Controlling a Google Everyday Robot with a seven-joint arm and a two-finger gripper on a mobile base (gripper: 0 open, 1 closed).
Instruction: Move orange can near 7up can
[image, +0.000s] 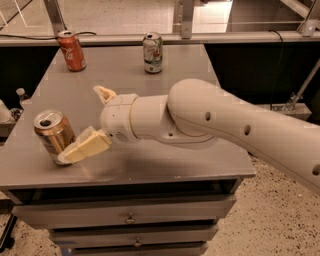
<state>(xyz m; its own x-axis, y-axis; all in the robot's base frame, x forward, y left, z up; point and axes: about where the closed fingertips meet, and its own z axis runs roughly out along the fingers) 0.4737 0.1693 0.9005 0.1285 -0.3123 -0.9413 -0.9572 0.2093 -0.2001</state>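
Tool (82, 124) open, just right of orange can (52, 132) at bench (115, 60) front-left; centre can between fingers before closing.

arm (225, 125) stretched leftward, end effector (82, 124) low, fingers (85, 149) spread

A grey metal drawer cabinet (175, 212) stands on speckled floor (270, 220), perhaps glass panels (115, 15) behind
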